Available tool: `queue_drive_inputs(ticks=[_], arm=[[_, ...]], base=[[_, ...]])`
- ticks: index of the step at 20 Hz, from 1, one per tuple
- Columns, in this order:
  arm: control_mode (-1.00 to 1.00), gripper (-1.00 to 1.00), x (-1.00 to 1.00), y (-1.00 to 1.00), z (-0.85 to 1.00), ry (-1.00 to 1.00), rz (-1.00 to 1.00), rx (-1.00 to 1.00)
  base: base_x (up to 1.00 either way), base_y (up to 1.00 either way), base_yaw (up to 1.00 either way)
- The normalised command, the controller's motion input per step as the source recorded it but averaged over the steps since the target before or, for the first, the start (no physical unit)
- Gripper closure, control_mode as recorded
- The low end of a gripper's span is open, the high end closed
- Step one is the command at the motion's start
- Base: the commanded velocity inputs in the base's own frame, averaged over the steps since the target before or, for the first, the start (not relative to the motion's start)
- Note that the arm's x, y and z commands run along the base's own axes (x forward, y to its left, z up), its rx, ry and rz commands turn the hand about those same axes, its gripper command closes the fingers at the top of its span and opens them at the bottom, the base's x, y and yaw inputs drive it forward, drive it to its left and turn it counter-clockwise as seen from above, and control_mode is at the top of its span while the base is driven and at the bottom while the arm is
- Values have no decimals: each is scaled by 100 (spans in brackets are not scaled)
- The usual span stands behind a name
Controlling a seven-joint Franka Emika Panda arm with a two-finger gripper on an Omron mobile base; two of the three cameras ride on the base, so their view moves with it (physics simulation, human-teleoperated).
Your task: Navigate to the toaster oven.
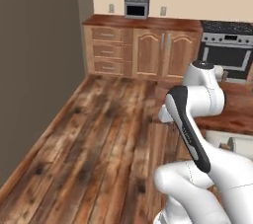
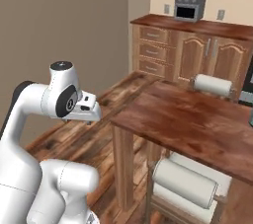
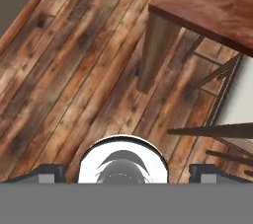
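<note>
The toaster oven (image 1: 137, 5) sits on a far worktop (image 1: 143, 22). A wooden table (image 2: 188, 119) stands close; driving carelessly might clip it. Pincer state unclear, possibly released.

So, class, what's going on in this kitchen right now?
A white robot arm on a driving base stands on the wood floor, beside a wooden table. It holds nothing. The toaster oven sits on the far counter against the wall, well ahead of the robot, with open floor between.
</note>
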Motion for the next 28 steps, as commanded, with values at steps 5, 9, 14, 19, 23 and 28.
queue_drive_inputs(ticks=[5,9,14,19,23,28], arm=[[100,-100,0,0,0,0,0,0],[100,-100,0,0,0,0,0,0],[100,-100,0,0,0,0,0,0],[100,-100,0,0,0,0,0,0],[100,-100,0,0,0,0,0,0],[100,-100,0,0,0,0,0,0]], base=[[28,100,-4],[51,100,-6],[78,66,-14],[100,9,-25],[100,0,-28],[100,3,-25]])
